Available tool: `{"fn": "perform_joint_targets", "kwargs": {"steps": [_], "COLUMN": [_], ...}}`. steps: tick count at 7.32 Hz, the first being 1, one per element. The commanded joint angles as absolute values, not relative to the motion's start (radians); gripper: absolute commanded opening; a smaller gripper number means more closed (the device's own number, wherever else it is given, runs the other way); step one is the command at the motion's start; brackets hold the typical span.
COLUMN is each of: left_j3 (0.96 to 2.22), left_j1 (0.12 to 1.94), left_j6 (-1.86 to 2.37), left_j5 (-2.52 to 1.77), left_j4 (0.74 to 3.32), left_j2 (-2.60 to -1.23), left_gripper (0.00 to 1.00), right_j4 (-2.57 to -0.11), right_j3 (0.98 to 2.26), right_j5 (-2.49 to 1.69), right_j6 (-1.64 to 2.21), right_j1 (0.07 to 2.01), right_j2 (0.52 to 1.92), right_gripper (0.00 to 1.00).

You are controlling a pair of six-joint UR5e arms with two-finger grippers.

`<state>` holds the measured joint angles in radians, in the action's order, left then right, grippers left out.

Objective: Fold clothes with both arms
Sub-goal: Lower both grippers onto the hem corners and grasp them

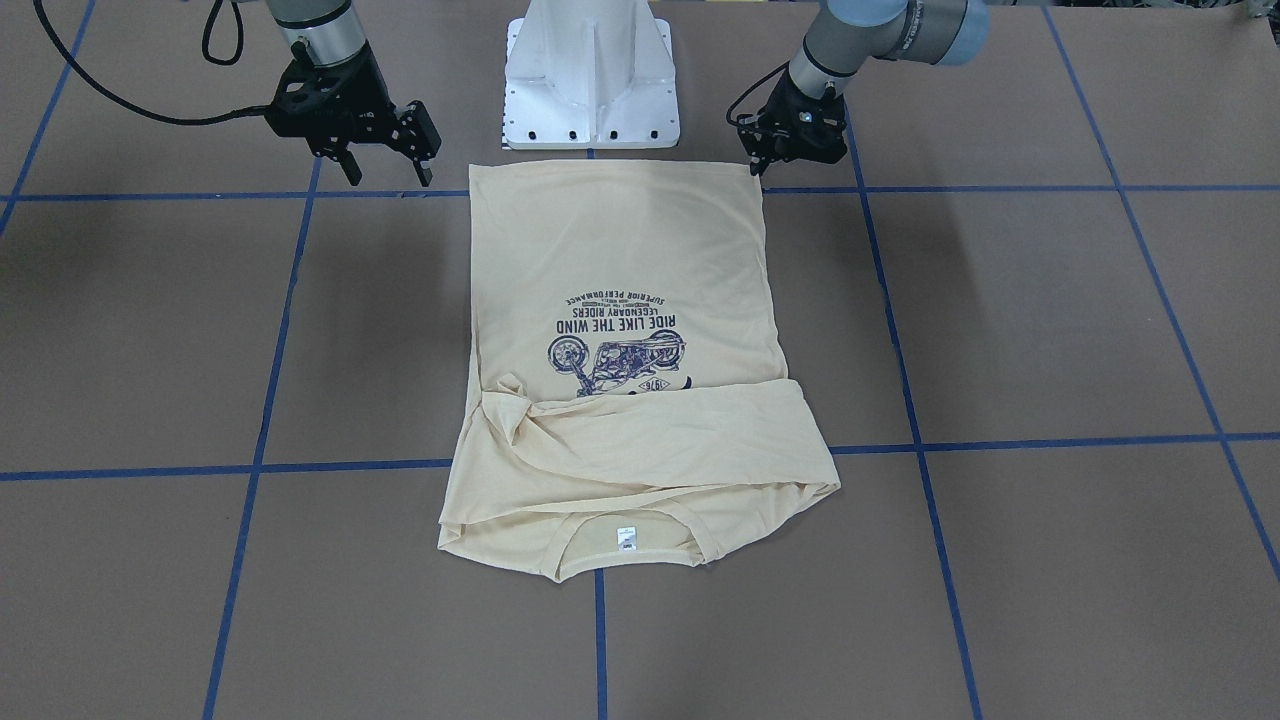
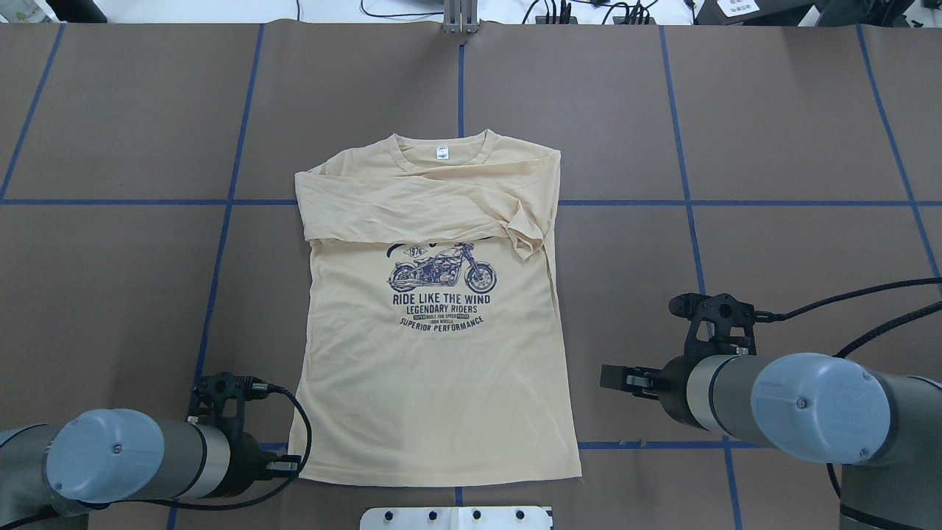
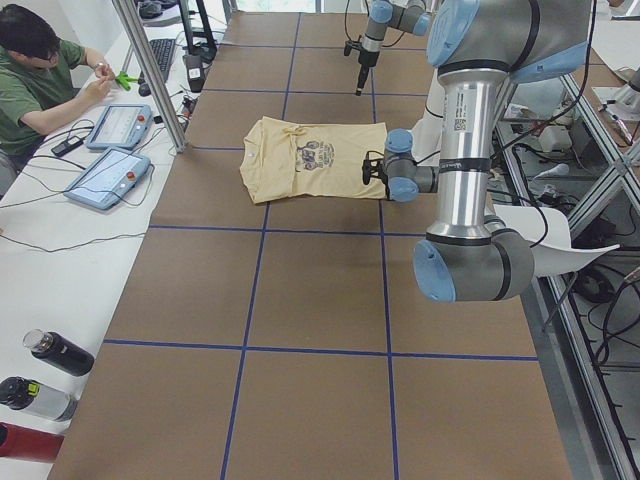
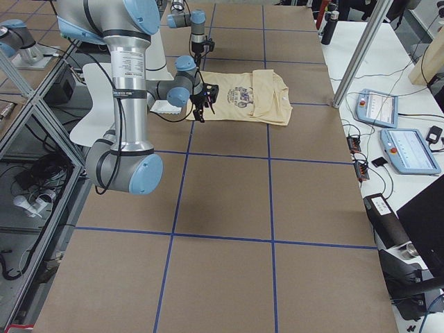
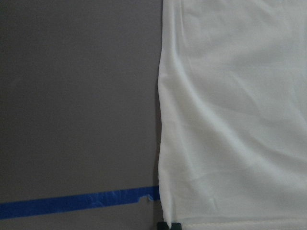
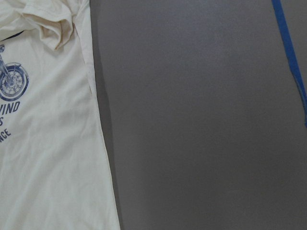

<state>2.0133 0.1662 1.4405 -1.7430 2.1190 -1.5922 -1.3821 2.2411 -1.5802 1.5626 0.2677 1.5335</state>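
Note:
The pale cream T-shirt (image 1: 620,250) (image 2: 434,383) lies flat, print up, in the middle of the brown table. Both sleeves are folded across its chest, and the collar with its white label (image 2: 442,152) points away from the robot. My left gripper (image 1: 762,165) (image 2: 291,465) sits low at the hem corner on my left. In the left wrist view its fingertips (image 5: 170,225) are together at that corner of the cloth (image 5: 230,120), shut on it. My right gripper (image 1: 388,178) (image 2: 611,377) hangs open above bare table, off the shirt's right edge (image 6: 48,143).
The white base pedestal (image 1: 590,80) stands just behind the hem. Blue tape lines (image 2: 221,243) cross the brown table. A person (image 3: 40,80) sits at a white side table with two control tablets (image 3: 105,150), bottles (image 3: 50,352) and a metal post (image 3: 150,70).

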Motion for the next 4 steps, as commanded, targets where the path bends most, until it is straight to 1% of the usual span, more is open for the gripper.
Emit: {"fn": "perform_joint_targets", "kwargs": {"steps": [1,3,4], "left_j3": [2.017,2.017,2.017], "left_j1": [0.163,0.160,0.158], "left_j6": [1.436,1.437,1.442], "left_j5": [-1.743,-1.743,-1.743], "left_j4": [2.118,2.120,2.120], "left_j2": [-1.594,-1.598,-1.609], "left_gripper": [0.00,0.00,0.00], "right_j4": [-1.382,-1.405,-1.439], "right_j3": [2.241,2.231,2.195], "right_j5": [-1.545,-1.470,-1.430], "right_j6": [1.632,1.704,1.747], "right_j1": [0.208,0.100,0.048], "right_j2": [1.532,1.522,1.487], "right_gripper": [1.00,0.99,0.93]}}
